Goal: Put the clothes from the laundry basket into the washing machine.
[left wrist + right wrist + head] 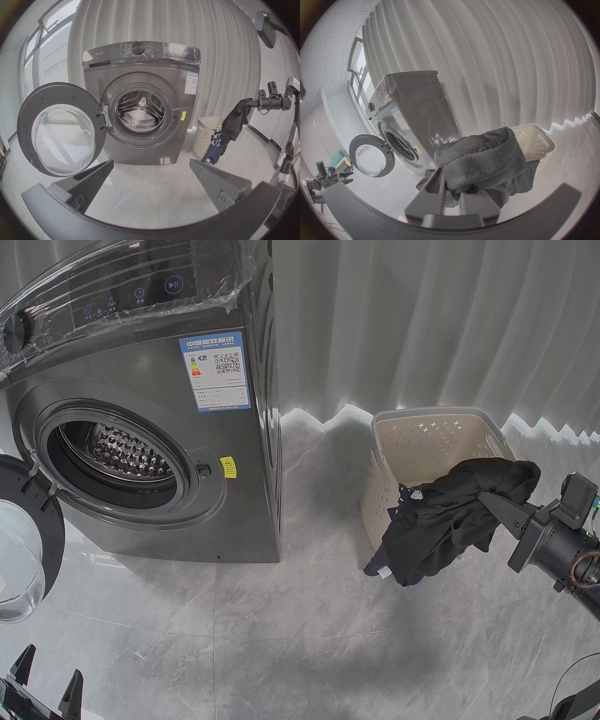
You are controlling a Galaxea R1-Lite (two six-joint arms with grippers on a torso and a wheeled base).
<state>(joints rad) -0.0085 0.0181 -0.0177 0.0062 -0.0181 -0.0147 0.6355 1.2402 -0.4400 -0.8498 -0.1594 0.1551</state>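
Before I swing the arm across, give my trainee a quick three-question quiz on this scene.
1. True or false: the washing machine has its door shut.
2. Pick one: by the laundry basket, the right gripper holds A) a black garment, B) a white towel, C) nothing.
3. Fill in: the left gripper, facing the machine, is ____ (open or shut).

Key: 1 false, the door hangs wide open. 2 A. 3 open, with nothing in it.
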